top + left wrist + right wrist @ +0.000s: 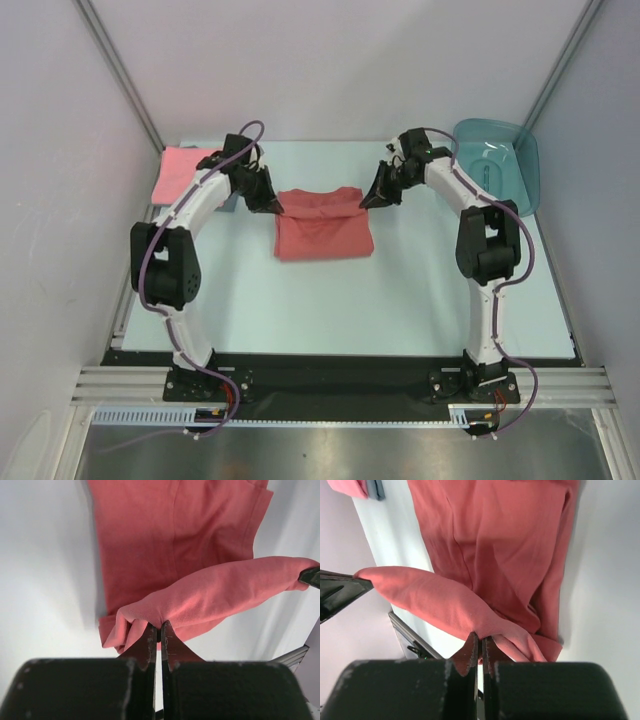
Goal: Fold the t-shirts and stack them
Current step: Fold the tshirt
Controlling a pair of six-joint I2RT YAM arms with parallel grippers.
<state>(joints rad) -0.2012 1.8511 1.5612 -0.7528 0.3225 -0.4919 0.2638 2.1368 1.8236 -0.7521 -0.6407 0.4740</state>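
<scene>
Both arms are working the brick-red t-shirt [323,228], which lies on the table [400,300] at mid-width, toward the far edge. My left gripper [272,205] is clamped shut on the shirt's near-left corner. In the left wrist view the fabric is pinched right between the fingertips [151,639]. My right gripper [372,198] is closed the same way on the near-right corner, with cloth bunched at its tips in the right wrist view. The near edge is lifted off the table and hangs as a rolled band between the two grippers. The rest of the shirt lies below it, toward the far edge.

The pink t-shirt [185,172] is folded at the far-left corner of the table. The grey-blue t-shirt [376,489] shows as a sliver just beside it, mostly hidden by the left arm, so I can't tell whether it's under the pink one or next to it. The teal tub [500,165] sits at the far-right corner, well apart from the shirts.
</scene>
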